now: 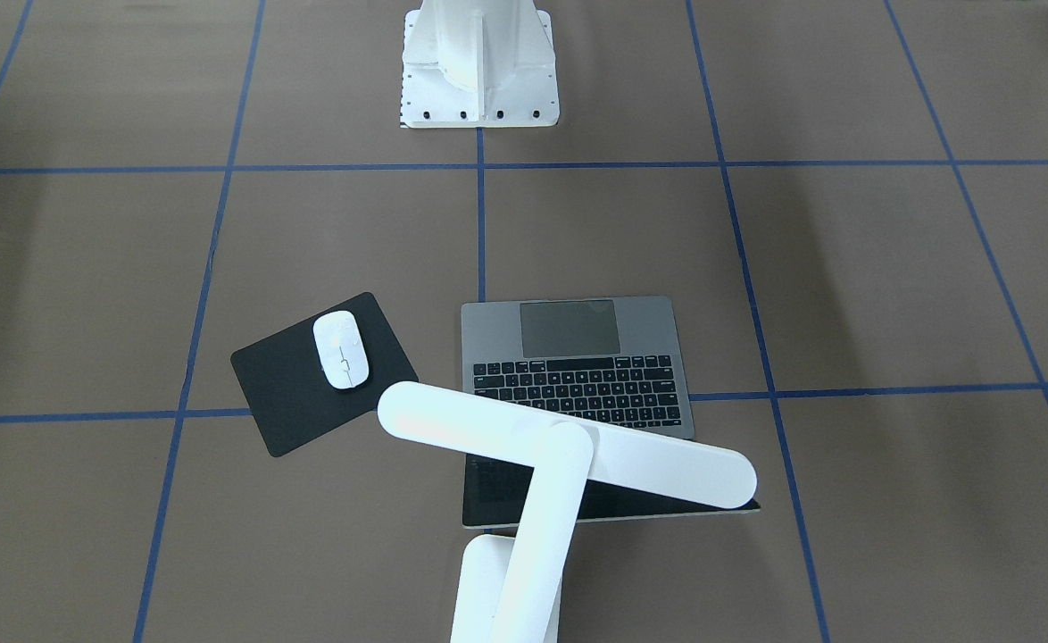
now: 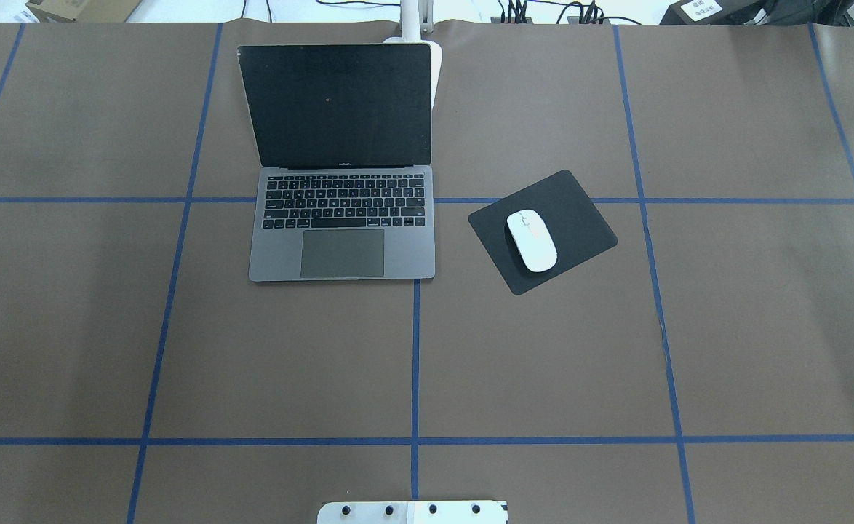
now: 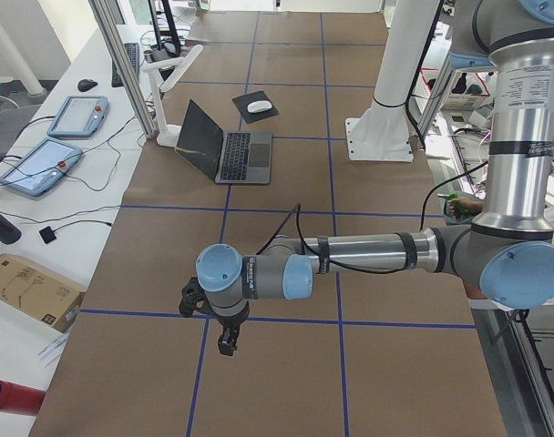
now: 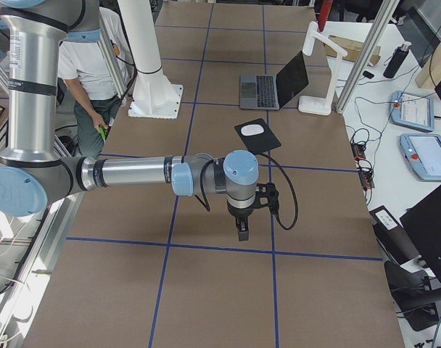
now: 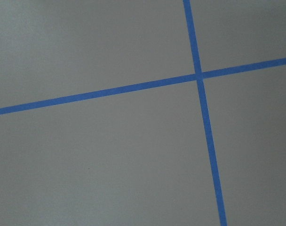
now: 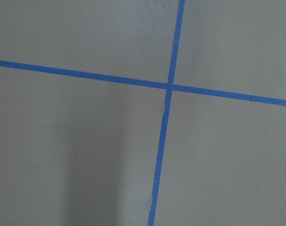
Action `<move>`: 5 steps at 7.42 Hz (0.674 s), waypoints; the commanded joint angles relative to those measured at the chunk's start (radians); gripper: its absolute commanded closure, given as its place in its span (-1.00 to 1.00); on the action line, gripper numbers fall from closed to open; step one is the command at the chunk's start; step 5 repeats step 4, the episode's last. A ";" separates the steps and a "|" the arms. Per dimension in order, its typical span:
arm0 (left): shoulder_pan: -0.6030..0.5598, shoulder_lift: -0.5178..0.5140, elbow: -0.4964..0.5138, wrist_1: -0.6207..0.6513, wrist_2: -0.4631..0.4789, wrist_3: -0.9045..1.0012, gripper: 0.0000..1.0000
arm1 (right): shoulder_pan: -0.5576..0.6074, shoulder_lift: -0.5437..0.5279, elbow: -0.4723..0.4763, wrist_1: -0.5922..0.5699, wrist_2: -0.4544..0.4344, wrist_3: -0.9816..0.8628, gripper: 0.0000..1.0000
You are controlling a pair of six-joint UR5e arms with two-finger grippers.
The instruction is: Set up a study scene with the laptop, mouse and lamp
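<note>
The laptop (image 2: 343, 218) stands open at the far middle-left of the table, its dark screen facing the robot. Behind its screen stands the white lamp (image 1: 569, 455), its bar head slanting over the lid. The white mouse (image 2: 532, 240) lies on a black mat (image 2: 580, 211) to the laptop's right. My left gripper (image 3: 227, 344) hangs well above bare table far off at the left end, and my right gripper (image 4: 241, 230) does the same at the right end. Both show only in the side views, so I cannot tell whether they are open or shut. Both wrist views show only brown table and blue tape.
The white ribbed pedestal (image 1: 479, 62) stands bolted at the robot's side of the table. Blue tape lines grid the brown surface. A person (image 4: 90, 65) stands beside the robot. Tablets and cables (image 3: 40, 164) lie on the white bench beyond the table.
</note>
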 commanded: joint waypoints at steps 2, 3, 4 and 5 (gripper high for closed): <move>0.000 -0.001 0.003 0.000 0.000 0.000 -0.99 | -0.001 0.003 0.001 0.000 0.001 0.003 -0.98; 0.000 -0.002 0.003 0.000 0.002 0.001 -0.99 | -0.001 0.003 0.001 0.000 0.001 0.003 -0.98; 0.000 -0.001 0.003 -0.006 0.002 0.000 -0.99 | -0.001 0.003 0.001 0.000 0.001 0.003 -0.98; 0.000 -0.001 0.003 -0.006 0.002 0.000 -0.99 | -0.001 0.003 0.001 0.000 0.001 0.003 -0.98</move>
